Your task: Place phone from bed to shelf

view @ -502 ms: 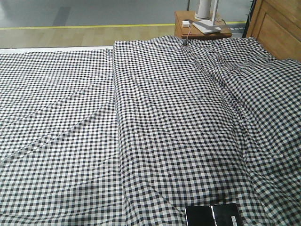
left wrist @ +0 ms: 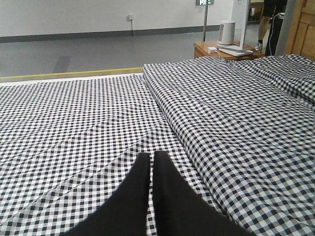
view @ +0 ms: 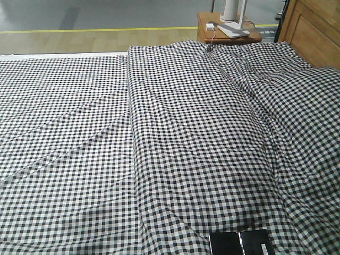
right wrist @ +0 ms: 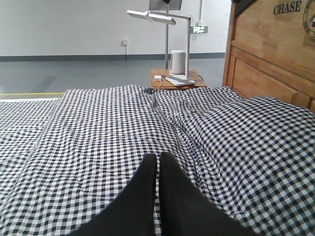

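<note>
Judging the phone [view: 228, 244] stiff and slick, we favour pinching its rim; left gripper [left wrist: 151, 162] and right gripper [right wrist: 158, 162] sit closed, empty.

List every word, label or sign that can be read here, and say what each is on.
"CHASE": on the wooden headboard, right wrist view.
The round emblem beside it: cut off by the frame, unreadable.
The green wall sign: too blurred to read.
The phone: nothing legible at this size.
</note>
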{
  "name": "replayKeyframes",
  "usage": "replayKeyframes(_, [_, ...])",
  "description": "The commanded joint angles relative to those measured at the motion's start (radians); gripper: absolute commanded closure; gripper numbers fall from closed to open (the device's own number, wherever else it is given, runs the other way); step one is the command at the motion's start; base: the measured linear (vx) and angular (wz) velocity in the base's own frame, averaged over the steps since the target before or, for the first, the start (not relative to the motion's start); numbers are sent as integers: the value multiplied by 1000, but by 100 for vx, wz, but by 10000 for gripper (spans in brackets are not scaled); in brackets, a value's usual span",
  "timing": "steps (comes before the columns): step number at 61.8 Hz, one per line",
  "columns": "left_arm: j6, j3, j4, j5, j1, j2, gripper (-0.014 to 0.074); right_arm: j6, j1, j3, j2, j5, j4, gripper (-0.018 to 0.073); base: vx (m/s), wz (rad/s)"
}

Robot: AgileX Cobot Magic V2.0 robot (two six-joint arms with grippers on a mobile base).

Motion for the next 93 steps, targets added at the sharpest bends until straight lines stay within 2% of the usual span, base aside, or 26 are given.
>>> replayKeyframes(1, [-4, 3, -9, -75, -4, -4, 596, -10, -5, 7, -2, -76, -13, 564, 0, 0])
replayKeyframes(36, [-4, 3, -9, -75, -4, -4, 596, -10, -5, 7, -2, -76, -13, 564, 0, 0])
replayKeyframes(58, [-4, 3, -9, -75, -4, -4, 596, -10, -5, 6, -2, -142, -13, 564, 0, 0])
replayKeyframes(65, [-4, 3, -9, -75, -4, -4, 596, -10, -5, 6, -2, -215, -13, 564, 0, 0])
replayKeyframes(79, [-4, 3, -9, -75, -4, -4, 596, -10, -5, -3, -2, -464, -13, 564, 0, 0])
replayKeyframes(93, [-4, 3, -9, -75, -4, -4, 596, -13, -5, -140, 0, -458, -13, 564, 0, 0])
